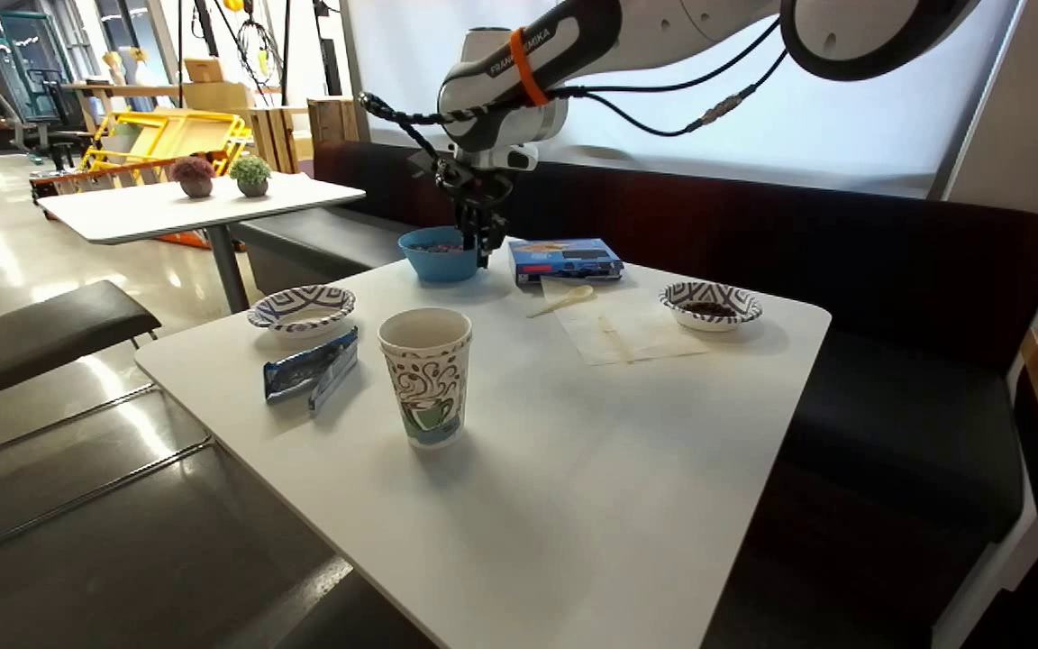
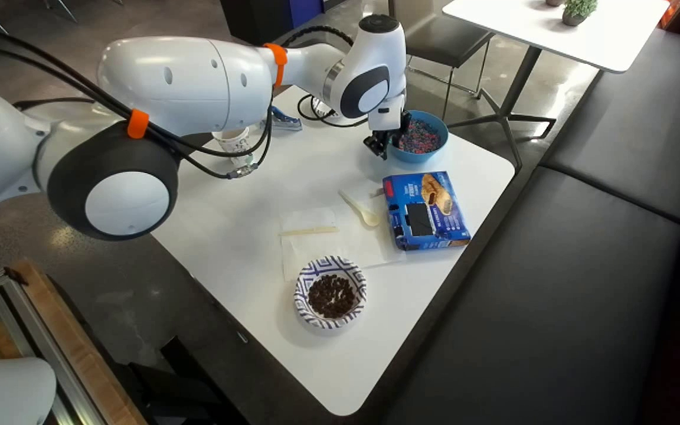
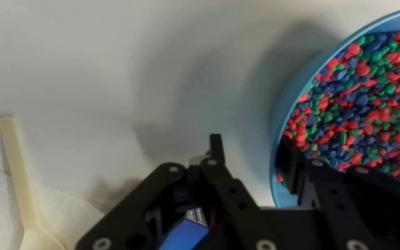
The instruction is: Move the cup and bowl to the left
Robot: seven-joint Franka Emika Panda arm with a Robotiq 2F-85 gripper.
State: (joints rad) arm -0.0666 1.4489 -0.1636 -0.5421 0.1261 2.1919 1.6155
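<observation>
The bright-blue bowl (image 1: 433, 266) stands at the table's far corner in an exterior view, and it also shows in an exterior view (image 2: 415, 157) beside the gripper. It holds small red, green and blue pieces. My gripper (image 3: 252, 156) is open at the bowl's near wall (image 3: 281, 100). One finger is inside the rim and the other is outside, with a gap to the wall. The gripper also shows in both exterior views (image 1: 479, 239) (image 2: 388, 141). The tall patterned paper cup (image 1: 429, 388) stands upright on the table, and cables partly cover it in an exterior view (image 2: 232, 143).
A blue box (image 2: 434, 227) lies close to the bowl and gripper. A pale spoon (image 2: 363, 212) lies on a napkin (image 2: 310, 248). A patterned dish (image 2: 307, 316) holds dark pieces. Another patterned dish (image 1: 303, 327) and a blue packet (image 1: 307, 370) are near the cup.
</observation>
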